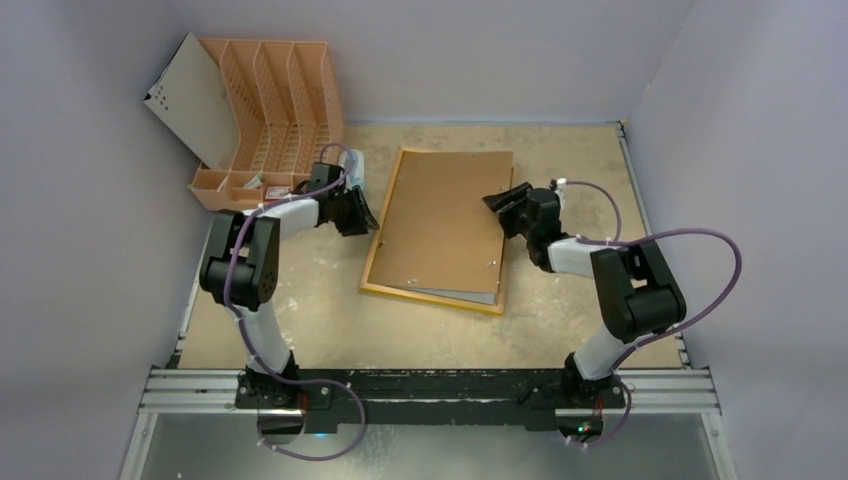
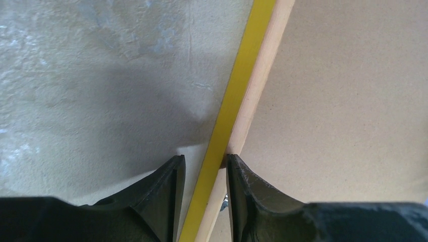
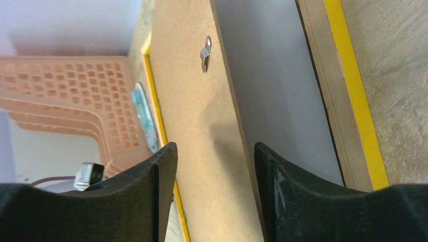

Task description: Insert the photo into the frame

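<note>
Nearest on the desk (image 1: 320, 330) lay the frame (image 1: 420, 297), face down a little right of centre, its yellow rim showing along the near and left sides. On top of it rested the brown backing board (image 1: 445, 215), skewed against the rim, not square in the recess. Between the board's right edge and the frame's wooden right side a pale grey strip showed. It was probably the photo (image 3: 275, 75) lying face down inside the frame, but it could have been the bare pane, and I could not tell which. At the frame's left side the left gripper (image 2: 204, 160) stood with its jaws partly spread astride the yellow rim. One jaw touched the wooden back edge and a sliver of desk showed beside the other, so nothing looked pinched. On the right, the right gripper (image 3: 214, 148) hung over the board's right edge, jaws spread wide and holding nothing, with a small metal clip (image 3: 204, 53) on the board just beyond them. At the far left stood the orange file rack (image 1: 280, 100) with a pale panel (image 1: 185, 100) leaning on it. The step in hand seemed to be seating the board. To do that well, the left jaws would steady the rim so the frame could not slide. The right jaws would ease the board round until its edges ran parallel with the rim, then press it flat without dragging the sheet beneath or snagging the clip.
</note>
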{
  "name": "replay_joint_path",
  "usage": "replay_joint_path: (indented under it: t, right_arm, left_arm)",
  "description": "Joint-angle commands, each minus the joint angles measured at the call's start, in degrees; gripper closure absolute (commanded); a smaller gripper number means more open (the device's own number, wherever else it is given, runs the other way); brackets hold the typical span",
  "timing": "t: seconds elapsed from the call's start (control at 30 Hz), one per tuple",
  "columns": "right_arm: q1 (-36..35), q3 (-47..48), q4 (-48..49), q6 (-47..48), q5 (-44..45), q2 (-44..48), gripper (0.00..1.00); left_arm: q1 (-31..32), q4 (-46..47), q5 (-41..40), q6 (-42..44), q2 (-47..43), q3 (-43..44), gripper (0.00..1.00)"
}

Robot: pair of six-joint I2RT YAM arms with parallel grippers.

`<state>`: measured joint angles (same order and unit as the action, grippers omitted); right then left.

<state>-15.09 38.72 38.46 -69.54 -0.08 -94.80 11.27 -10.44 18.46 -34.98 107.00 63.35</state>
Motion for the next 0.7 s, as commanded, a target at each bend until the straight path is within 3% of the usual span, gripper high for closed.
replay_joint_path:
  t: [0.0,0.13,0.4,0.67]
  right_arm:
    - [-1.1,6.5,-17.6,3.7,4.4,1.6,0.36]
    - [-1.2,10.7,-28.7,4.6,7.4,1.2,0.25]
    - [-1.1,13.9,-39.6,9.9,12.1,6.6,0.19]
    - [-1.2,11.7,-40.3,18.2,14.5,11.5,0.16]
  left_arm:
    - [-0.5,-5.7,-5.1,0.0,0.3,2.9,0.62]
    - [-0.5,-7.1,-5.7,0.5,0.0,3.7,0.57]
    - [-0.8,-7.4,-3.1,2.3,0.0,5.4,0.37]
    - [-0.8,-7.0,-1.2,3.8,0.8,4.6,0.37]
